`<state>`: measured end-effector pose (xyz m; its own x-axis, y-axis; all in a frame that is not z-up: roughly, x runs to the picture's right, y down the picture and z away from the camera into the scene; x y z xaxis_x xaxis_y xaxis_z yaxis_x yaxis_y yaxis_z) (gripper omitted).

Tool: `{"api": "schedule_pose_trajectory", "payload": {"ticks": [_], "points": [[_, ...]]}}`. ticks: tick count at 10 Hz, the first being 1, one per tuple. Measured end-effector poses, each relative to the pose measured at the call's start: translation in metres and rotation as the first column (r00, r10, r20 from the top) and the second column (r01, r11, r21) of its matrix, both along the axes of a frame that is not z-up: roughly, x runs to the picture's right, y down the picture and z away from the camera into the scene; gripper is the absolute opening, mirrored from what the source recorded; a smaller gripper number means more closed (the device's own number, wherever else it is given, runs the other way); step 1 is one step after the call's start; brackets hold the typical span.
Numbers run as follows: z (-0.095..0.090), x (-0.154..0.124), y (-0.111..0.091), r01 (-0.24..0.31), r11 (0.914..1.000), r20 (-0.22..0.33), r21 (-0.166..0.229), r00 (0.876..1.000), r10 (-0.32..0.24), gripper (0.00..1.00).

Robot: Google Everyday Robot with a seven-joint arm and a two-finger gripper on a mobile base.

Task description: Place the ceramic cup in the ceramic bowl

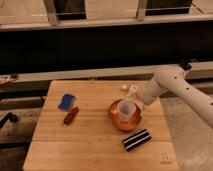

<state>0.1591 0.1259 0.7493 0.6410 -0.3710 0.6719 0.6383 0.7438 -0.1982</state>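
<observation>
The white ceramic cup (pixel 126 108) stands upright inside the copper-coloured ceramic bowl (pixel 116 120), towards its right side, on the wooden table (pixel 90 140). My gripper (pixel 138 105) is at the end of the white arm coming in from the right, right beside the cup's right side and over the bowl's right rim.
A black-and-white striped block (pixel 136 139) lies in front of the bowl to the right. A blue object (pixel 66 101) and a reddish-brown object (pixel 70 115) lie at the left of the table. Small white lumps (pixel 125 87) sit near the back edge.
</observation>
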Motion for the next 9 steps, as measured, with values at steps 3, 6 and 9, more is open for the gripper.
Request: {"api": "schedule_pose_trajectory", "payload": {"ticks": [3, 6, 9], "points": [[0.0012, 0.0014, -0.0017, -0.005, 1.0000, 0.001, 0.003, 1.000, 0.005, 0.80], [0.0021, 0.0016, -0.0027, -0.007, 1.0000, 0.004, 0.005, 1.000, 0.007, 0.80], [0.0031, 0.0036, -0.0033, -0.012, 0.9999, 0.006, 0.008, 1.000, 0.012, 0.80]]}}
